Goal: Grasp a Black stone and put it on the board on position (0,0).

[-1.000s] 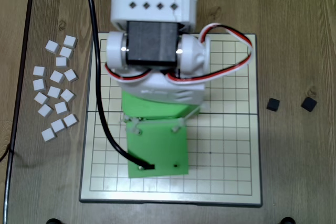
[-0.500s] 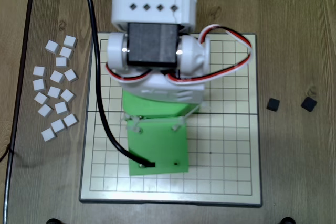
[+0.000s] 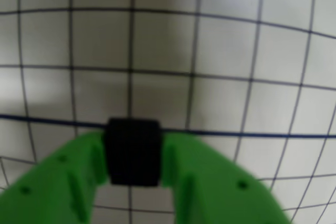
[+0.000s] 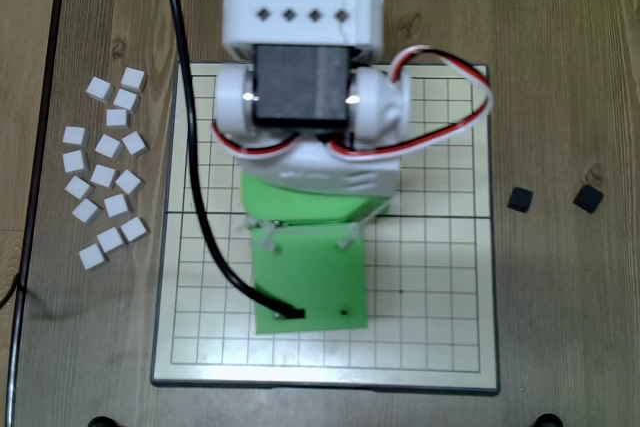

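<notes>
In the wrist view my green gripper [image 3: 134,153] is shut on a black stone [image 3: 133,150], a small dark cube held between the two fingers just above the white gridded board [image 3: 220,51]. The stone sits over a thick blue grid line. In the overhead view the arm and its green wrist plate [image 4: 308,282] hang over the middle of the board [image 4: 440,277] and hide the gripper and the held stone. Two more black stones [image 4: 519,199] [image 4: 588,198] lie on the wooden table right of the board.
Several white stones [image 4: 105,175] lie scattered on the table left of the board. A black cable [image 4: 195,177] runs from the top down across the board's left part to the wrist plate. The table's dark edge [image 4: 40,147] runs along the left.
</notes>
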`<state>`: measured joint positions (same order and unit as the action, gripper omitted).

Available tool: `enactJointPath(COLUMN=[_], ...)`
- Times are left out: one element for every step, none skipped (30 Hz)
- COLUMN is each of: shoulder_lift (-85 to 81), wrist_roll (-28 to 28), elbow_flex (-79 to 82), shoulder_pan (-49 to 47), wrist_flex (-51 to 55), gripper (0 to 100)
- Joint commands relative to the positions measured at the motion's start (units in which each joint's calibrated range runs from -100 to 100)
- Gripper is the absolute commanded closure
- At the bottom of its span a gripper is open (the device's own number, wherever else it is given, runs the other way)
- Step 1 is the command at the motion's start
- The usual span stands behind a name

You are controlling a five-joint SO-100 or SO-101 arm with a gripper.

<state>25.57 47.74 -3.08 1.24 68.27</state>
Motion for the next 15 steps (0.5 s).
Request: enactJointPath(shoulder_lift=[-2.9,-2.9,-2.9,-2.9,-2.8,-2.8,-2.8,-2.8,-2.8,-2.9,-2.9,-3.0,-3.0,-3.0,-3.0], wrist_roll=[0.3,0.4,0.4,0.4,0.4,0.3,0.3,0.3,0.3,0.3,0.3,0.3,0.3,0.3,0.3], elbow_flex=[0.0,0.1,0.2,0.3,0.6,0.8,1.0,1.2,1.2,1.4,1.7,2.2,2.5,2.8,3.0], shoulder_pan=[-0.4,-0.6,-0.6,-0.6,-0.6,-0.5,-0.5,-0.4,-0.4,-0.4,-0.4,-0.4,-0.4,-0.3,-0.2], wrist_flex=[-0.7,-0.8,-0.8,-1.0,-1.3,-1.5,-1.8,-1.9,-2.0,-2.0,-2.2,-2.6,-2.9,-3.3,-3.5], gripper=[94,94,94,94,94,94,94,94,94,94,94,94,94,94,94])
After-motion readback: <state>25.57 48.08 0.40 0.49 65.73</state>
